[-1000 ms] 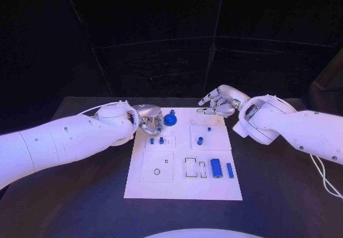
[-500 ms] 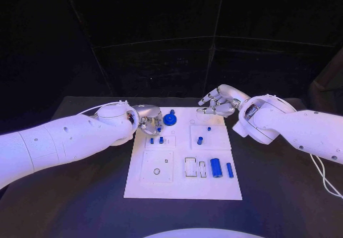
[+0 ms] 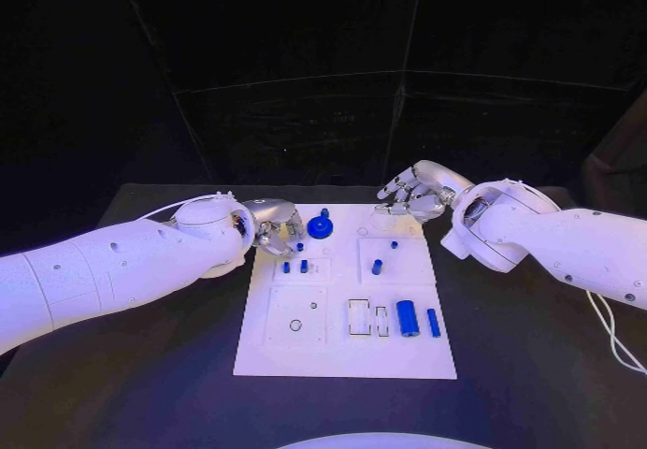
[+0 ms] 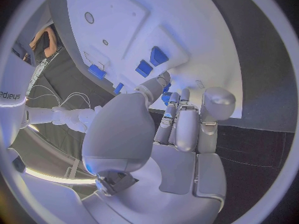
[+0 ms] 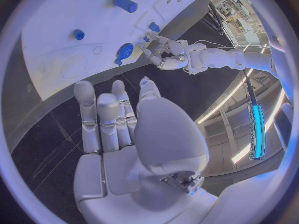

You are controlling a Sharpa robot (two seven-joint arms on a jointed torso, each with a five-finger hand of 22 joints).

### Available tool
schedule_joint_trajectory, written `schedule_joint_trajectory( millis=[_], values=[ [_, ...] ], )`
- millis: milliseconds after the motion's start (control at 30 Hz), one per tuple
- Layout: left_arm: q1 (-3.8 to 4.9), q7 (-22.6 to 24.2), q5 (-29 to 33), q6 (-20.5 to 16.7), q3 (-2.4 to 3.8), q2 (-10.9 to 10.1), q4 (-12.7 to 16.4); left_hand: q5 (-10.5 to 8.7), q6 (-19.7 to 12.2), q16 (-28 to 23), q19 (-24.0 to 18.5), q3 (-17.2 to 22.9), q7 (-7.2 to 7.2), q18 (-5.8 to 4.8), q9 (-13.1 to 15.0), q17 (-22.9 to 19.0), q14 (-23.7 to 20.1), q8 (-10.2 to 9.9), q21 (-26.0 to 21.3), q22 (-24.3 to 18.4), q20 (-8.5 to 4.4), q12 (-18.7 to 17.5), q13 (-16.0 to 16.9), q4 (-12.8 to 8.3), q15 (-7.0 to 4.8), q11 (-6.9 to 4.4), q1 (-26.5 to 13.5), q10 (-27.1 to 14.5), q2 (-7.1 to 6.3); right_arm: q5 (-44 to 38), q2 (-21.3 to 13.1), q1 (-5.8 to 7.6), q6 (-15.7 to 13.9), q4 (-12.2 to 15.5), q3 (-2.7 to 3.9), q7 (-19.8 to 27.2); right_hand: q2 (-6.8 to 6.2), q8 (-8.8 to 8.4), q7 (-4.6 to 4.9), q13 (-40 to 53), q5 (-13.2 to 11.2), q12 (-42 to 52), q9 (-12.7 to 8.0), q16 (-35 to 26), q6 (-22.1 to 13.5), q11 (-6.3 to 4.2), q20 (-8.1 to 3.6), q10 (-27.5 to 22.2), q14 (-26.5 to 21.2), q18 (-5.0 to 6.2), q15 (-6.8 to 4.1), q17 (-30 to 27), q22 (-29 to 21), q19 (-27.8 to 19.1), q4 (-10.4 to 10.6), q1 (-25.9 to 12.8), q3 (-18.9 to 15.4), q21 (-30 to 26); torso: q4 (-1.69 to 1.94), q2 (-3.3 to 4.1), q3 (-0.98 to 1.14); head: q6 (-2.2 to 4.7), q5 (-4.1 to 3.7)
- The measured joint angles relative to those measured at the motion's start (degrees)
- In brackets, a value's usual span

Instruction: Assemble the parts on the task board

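The left hand (image 3: 277, 227) sits at the far left edge of the board (image 3: 344, 360), fingers curled together over the small pegs (image 3: 294, 267) and just left of the round knob (image 3: 320, 225); whether it pinches a part between its fingertips I cannot tell, since the left wrist view has the fingers (image 4: 176, 119) bunched over a blue piece without showing a clear grip. At the near left of the board lies a ring (image 3: 295, 325) in its square plate, then a white slot (image 3: 359, 316), then a fat cylinder (image 3: 408, 317) and a thin one (image 3: 433, 322) toward the near right, with two more pegs (image 3: 379, 267) in the square behind them. The right hand (image 3: 418, 198) hovers off the far right corner, fingers loosely spread and holding nothing, as the right wrist view bears out. The step looks like seating a part near the knob at the far left. To do it well, the left hand should come down straight, keep the part upright over its hole, and press lightly so the neighbouring pegs are not knocked; the right hand is best kept clear.
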Motion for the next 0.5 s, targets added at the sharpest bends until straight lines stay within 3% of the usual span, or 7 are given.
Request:
schedule_joint_trajectory(
  millis=[67,233,333,400,500],
  values=[
    [-0.04,0.01,0.42,-0.36,0.15,-0.85,0.46,0.00,-0.05,0.00,0.00,-0.29,-0.05,0.00,0.00,0.00,0.00,0.00,-0.18,-0.24,0.00,0.00,0.01,0.04,0.00,0.17,0.05,-0.35,-0.05,-0.12,-0.12,0.00,0.36,-0.46,0.00,-0.10,0.19,0.48,0.12,-2.03,-1.27,-1.90,0.05,-1.75,0.12,0.00,0.05,-0.81,-0.51,-0.01,0.07,-1.71,-1.48,-0.85,-0.67,2.00,0.18,-1.28,0.01,-0.01,0.00,0.04,-0.04],
    [-0.03,0.81,4.02,-1.86,1.42,-3.31,1.16,0.00,0.22,-0.06,-0.38,-0.57,0.21,0.00,0.19,-0.34,0.21,0.00,-1.66,-1.62,0.33,0.00,0.18,0.24,0.21,0.20,0.58,-0.37,0.48,-2.54,-0.52,0.00,2.36,-1.44,0.00,-0.42,1.47,2.31,-0.60,-10.52,-4.57,-11.01,0.47,-3.79,4.36,-0.11,0.02,-2.12,-0.81,-0.01,-0.24,-3.59,-2.54,-0.98,-2.93,9.08,2.31,-2.45,0.01,-0.04,0.00,0.35,-0.26],
    [0.14,3.88,11.47,-3.37,1.74,-5.22,1.29,0.00,2.41,-3.00,-3.21,0.11,1.90,1.05,0.58,-5.66,-1.02,1.20,-7.64,-7.41,0.55,1.34,0.46,0.06,0.79,0.69,1.95,0.25,1.85,-6.55,-0.76,-0.07,4.27,-1.74,-0.01,-0.71,1.58,2.30,-0.96,-16.23,-6.12,-16.50,0.29,-3.79,6.08,-0.40,-0.43,-0.94,-0.14,-0.01,-0.33,-3.09,-1.73,-0.01,-3.32,11.13,2.70,-2.36,0.01,-0.05,0.03,0.72,-0.83],
    [0.18,7.32,19.05,-4.21,1.82,-6.54,1.59,0.00,3.66,-7.28,-6.61,1.06,2.09,2.89,0.61,-12.77,-4.23,1.87,-14.20,-13.59,0.72,2.48,0.57,-0.17,0.76,0.68,2.55,1.43,2.44,-10.16,-0.81,-0.33,5.63,-1.75,-0.01,-0.95,1.32,2.25,-1.12,-18.53,-7.03,-18.77,0.12,-3.79,6.27,-0.30,-0.36,-0.85,-0.04,-0.01,-0.33,-2.89,-1.48,0.25,-3.32,11.71,2.70,-2.17,0.01,-0.05,0.05,0.96,-1.25],
    [0.18,12.35,29.38,-4.87,1.84,-7.87,2.52,0.00,4.20,-11.77,-9.82,1.45,2.08,3.10,0.58,-19.80,-8.12,2.28,-18.86,-17.42,0.89,3.33,0.55,-0.31,0.90,0.59,2.26,1.70,2.80,-14.99,-0.88,-0.87,7.03,-1.52,-0.01,-1.29,0.91,1.27,-1.12,-21.55,-7.70,-21.30,-0.01,-3.26,6.27,-0.05,-0.17,0.01,0.56,-0.02,-0.14,-2.21,-0.91,0.83,-3.21,12.22,2.81,-1.76,0.01,-0.03,0.06,1.36,-1.64]
  ],
)
